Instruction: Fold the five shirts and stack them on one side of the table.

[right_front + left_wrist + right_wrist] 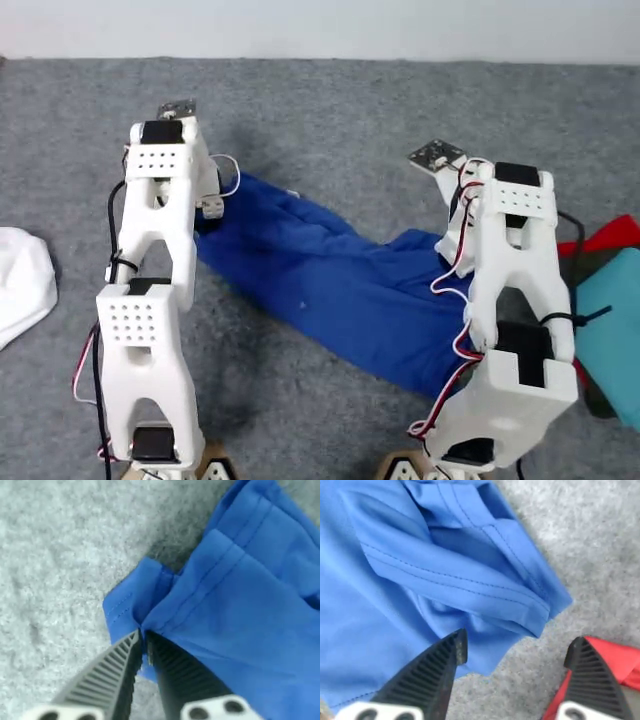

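Note:
A blue shirt point(330, 280) lies crumpled across the middle of the grey carpeted table, stretched between the two arms. My left gripper point(143, 642) is shut on a hemmed edge of the blue shirt point(240, 595), at its left end in the high view. My right gripper point(515, 647) stands open just above the shirt's other end, where a folded hem point(465, 587) lies. One finger is over the blue cloth, the other over grey carpet beside a red shirt point(615, 662).
A white shirt point(22, 282) lies at the left edge. At the right edge lie a red shirt point(608, 237), a teal one point(612, 330) and a dark one point(598, 398), partly behind the right arm. Grey carpet point(330, 120) stretches to the back wall.

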Robot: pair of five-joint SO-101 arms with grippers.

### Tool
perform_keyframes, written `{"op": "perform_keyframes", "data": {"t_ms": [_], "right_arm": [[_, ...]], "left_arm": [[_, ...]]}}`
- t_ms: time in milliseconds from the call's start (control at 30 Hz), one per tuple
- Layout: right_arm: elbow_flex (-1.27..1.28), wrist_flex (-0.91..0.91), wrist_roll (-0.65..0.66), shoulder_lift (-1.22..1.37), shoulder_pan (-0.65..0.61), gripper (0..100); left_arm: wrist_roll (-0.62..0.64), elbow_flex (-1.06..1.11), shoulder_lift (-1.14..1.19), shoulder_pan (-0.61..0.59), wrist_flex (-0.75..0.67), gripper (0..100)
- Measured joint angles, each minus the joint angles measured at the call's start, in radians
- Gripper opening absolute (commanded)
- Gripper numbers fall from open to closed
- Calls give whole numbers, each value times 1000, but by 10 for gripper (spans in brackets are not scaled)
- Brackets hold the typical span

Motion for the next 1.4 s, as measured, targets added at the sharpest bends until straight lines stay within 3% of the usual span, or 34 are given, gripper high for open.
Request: {"op": "perform_keyframes", "data": {"t_ms": [567, 900, 1200, 1400], "right_arm": [[0, 0, 0, 5, -12, 314], [0, 0, 0, 5, -17, 314], [0, 18, 0, 5, -44, 314], [-2, 84, 0, 5, -107, 314]], "left_arm": [[-6, -163, -26, 106, -20, 15], [20, -164, -26, 63, -147, 105], [72, -170, -26, 35, -252, 108], [-37, -164, -26, 32, -183, 109]]}}
